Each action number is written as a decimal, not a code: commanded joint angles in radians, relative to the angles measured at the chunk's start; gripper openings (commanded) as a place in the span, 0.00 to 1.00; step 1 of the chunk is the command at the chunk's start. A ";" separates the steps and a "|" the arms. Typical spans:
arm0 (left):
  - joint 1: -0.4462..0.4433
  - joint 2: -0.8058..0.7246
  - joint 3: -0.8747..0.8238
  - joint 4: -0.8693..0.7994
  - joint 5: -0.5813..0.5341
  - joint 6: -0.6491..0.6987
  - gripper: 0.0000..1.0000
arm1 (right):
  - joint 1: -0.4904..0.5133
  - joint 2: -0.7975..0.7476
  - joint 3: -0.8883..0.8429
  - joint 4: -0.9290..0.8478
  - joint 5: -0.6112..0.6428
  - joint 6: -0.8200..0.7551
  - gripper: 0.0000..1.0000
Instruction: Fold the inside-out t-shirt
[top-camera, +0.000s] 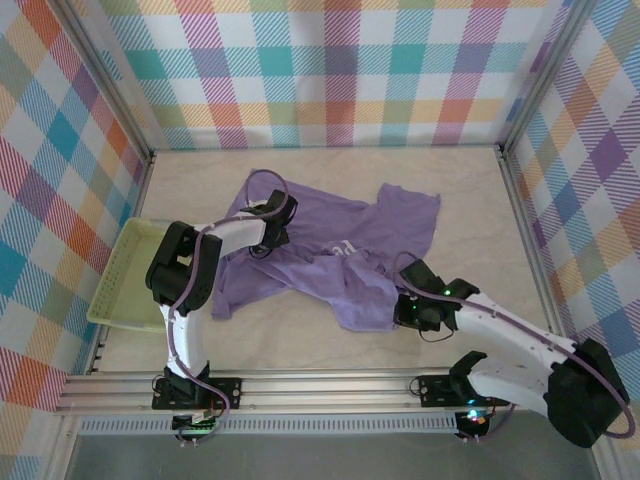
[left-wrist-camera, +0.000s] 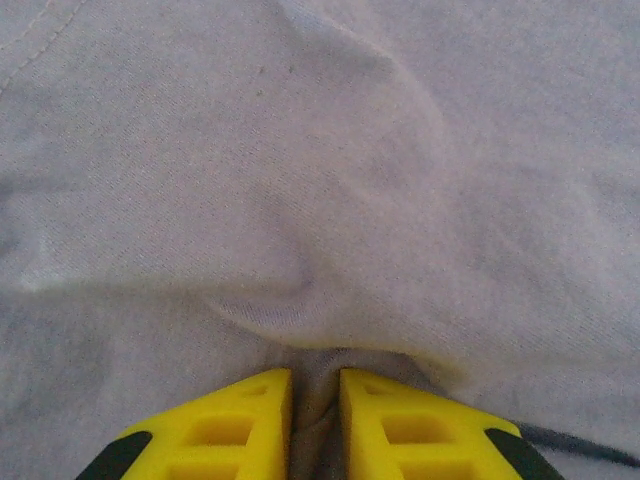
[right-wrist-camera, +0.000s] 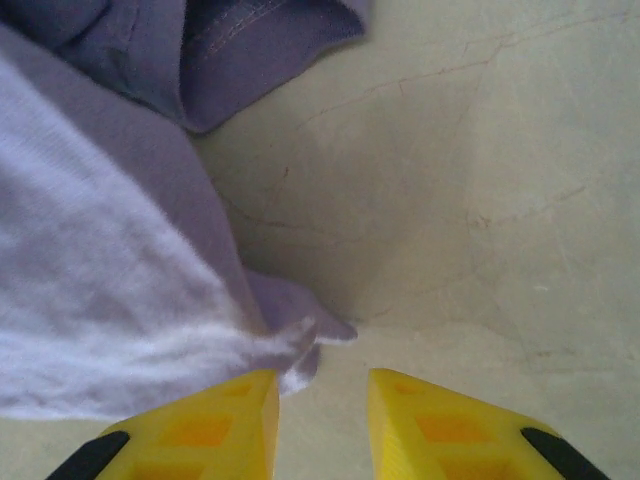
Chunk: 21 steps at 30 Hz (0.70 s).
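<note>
Left claw (left-wrist-camera: 315, 378) pinches a fold of the inside-out t-shirt (left-wrist-camera: 320, 180), its yellow fingers (left-wrist-camera: 240, 425) drawn close with pale fabric caught in the narrow gap between them. The cloth bulges in a soft ridge just ahead of the tips. From above, that claw (top-camera: 268, 238) sits on the half of the shirt nearer the green tray (top-camera: 125, 275). The right claw (right-wrist-camera: 322, 378) stands parted with nothing between its fingers. Bare counter (right-wrist-camera: 480, 200) shows through the gap, and a loose corner of the shirt (right-wrist-camera: 100, 300) lies just beside one fingertip. Seen from overhead, the right claw (top-camera: 405, 308) is at the shirt's near edge, on the side far from the tray. The lavender t-shirt (top-camera: 390, 225) lies crumpled on the marbled counter (top-camera: 300, 345) near the tray, on the tray's side away from the plaid wall (top-camera: 60, 180). Part of the shirt is bunched toward the arms, and a small white print (top-camera: 340, 248) shows near its middle.
</note>
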 joint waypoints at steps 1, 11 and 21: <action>0.013 0.029 -0.008 -0.044 0.068 0.010 0.21 | -0.009 0.048 -0.005 0.104 -0.013 -0.040 0.32; -0.014 0.047 0.015 -0.047 0.112 0.021 0.22 | -0.031 0.285 0.050 0.175 -0.017 -0.065 0.35; -0.032 0.007 0.052 -0.101 0.098 0.041 0.25 | -0.031 0.284 0.063 0.111 0.004 -0.053 0.27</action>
